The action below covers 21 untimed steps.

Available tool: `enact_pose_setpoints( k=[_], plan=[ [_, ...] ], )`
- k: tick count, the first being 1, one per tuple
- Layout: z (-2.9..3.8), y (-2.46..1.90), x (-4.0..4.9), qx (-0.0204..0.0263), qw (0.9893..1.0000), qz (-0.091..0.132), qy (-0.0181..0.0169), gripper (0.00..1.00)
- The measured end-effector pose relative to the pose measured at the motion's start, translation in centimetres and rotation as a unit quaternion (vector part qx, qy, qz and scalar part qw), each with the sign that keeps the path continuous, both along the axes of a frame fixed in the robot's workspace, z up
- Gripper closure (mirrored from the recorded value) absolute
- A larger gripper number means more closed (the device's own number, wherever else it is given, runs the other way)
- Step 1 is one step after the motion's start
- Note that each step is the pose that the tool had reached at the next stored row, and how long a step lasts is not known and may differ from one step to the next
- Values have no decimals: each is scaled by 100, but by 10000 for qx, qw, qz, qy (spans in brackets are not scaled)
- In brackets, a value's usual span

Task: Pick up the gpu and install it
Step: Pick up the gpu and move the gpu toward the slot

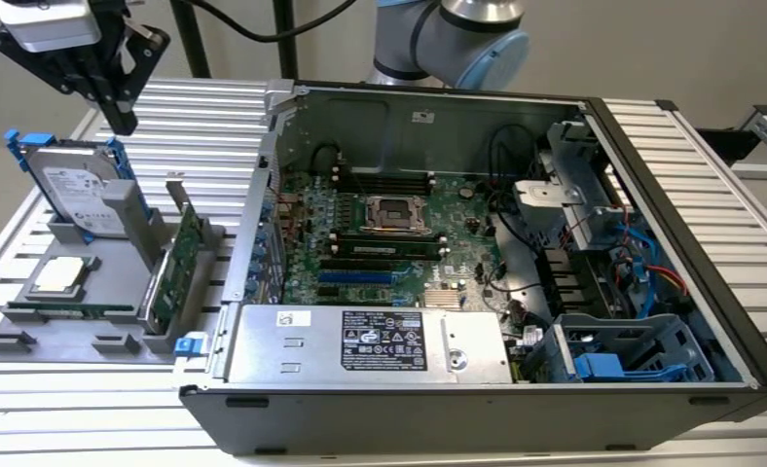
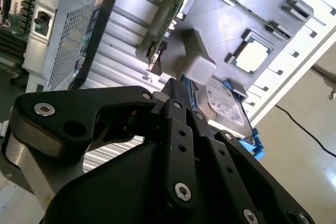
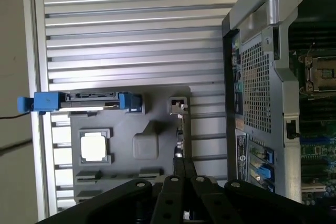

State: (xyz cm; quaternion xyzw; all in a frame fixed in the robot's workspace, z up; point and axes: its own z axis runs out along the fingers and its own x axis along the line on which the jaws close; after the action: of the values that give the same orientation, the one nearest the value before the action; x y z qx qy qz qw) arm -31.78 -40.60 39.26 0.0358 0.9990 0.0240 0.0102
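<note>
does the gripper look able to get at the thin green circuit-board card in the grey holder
Probably yes: the gripper hangs above the grey holder, and the thin green circuit-board card stands on edge with nothing over its top. The silver hard drive stands apart from it. The jaws look shut.

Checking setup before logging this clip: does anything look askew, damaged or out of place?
Nothing stands out. The gpu stands on edge in its gray holder beside the hard drive; the gripper hangs above, empty; the case lies open.

Black end effector [image 1: 120, 117], silver screws [image 2: 44, 109], silver arm [image 1: 468, 15], pale-blue joint caps [image 1: 498, 56]
</note>
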Motion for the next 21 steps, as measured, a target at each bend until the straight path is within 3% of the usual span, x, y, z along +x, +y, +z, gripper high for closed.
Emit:
enact_pose_setpoints(
  k=[21],
  plan=[
    [0,-143,-6,0,10000,0,6,100]
  ],
)
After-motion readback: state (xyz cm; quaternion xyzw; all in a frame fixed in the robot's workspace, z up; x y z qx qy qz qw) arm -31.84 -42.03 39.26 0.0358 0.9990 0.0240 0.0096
